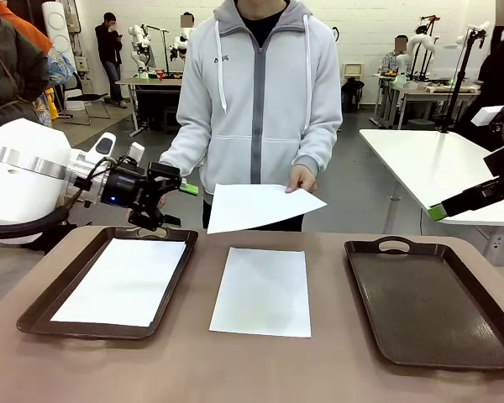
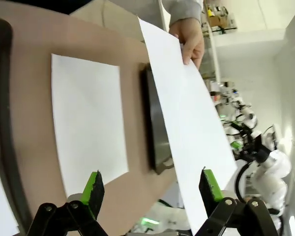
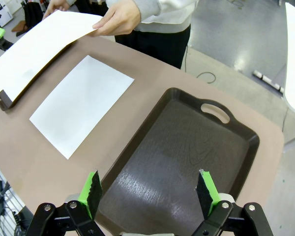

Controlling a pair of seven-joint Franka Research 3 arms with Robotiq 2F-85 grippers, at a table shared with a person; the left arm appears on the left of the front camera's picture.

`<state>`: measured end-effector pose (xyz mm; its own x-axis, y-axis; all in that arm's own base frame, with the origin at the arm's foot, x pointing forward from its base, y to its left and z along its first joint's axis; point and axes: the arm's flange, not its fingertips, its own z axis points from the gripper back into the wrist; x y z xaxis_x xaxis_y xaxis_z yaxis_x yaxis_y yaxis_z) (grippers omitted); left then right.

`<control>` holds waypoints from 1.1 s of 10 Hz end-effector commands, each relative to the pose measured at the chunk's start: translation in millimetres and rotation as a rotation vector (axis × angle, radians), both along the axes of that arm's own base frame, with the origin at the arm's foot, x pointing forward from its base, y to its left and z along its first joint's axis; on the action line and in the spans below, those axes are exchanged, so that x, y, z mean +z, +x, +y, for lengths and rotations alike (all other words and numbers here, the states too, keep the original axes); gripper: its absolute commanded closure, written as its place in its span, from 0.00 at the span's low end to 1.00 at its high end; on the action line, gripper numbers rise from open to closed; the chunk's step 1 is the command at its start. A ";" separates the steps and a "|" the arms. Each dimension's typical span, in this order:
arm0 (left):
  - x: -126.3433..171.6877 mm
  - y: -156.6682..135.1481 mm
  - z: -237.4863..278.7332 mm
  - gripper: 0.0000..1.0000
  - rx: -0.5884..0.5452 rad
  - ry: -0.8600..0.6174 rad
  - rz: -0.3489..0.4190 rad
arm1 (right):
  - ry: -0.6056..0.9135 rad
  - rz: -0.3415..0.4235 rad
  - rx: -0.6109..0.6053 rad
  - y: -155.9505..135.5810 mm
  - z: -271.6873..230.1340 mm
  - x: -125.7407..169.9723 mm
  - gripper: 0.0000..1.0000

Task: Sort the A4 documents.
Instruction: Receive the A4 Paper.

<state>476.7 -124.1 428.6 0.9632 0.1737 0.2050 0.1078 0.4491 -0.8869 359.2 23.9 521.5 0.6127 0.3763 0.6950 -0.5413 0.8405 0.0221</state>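
— Why is the person holding that sheet up instead of laying it down?

— Offering it, I'd guess. A hand pinches one edge and keeps it nearly level. It hangs above the far end of the loose sheet lying flat on the desk, so the rest sticks out free to be taken.

— And the robot?

— The left arm's fingers stand wide apart, holding nothing, raised to the left of the loose sheet and close to the offered one. From that wrist, the paper runs close past one finger. I can't tell whether it's in the gap yet. The right arm's fingers are spread too, gripping nothing, above the brown tray to the right of the loose sheet.

— Anything in that tray?

— Bare, as far as I can see. The tray left of the loose sheet already has one sheet lying in it, so I take it the trays are where the papers go.

— What are the papers like?

— Plain white, blank, thin. The held one bows a little. It looks floppy, so I'd say it wants a gentle pinch near an edge.
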 end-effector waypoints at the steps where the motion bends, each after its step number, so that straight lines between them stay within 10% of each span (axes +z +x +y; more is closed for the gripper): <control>1: -4.7 10.5 -6.0 0.00 -0.002 -0.096 0.068 | 0.004 0.003 0.004 0.6 0.0 -1.1 0.00; 11: -34.1 39.3 -53.5 0.00 -0.055 -0.362 0.160 | 0.004 0.003 0.004 0.6 0.0 -1.1 0.00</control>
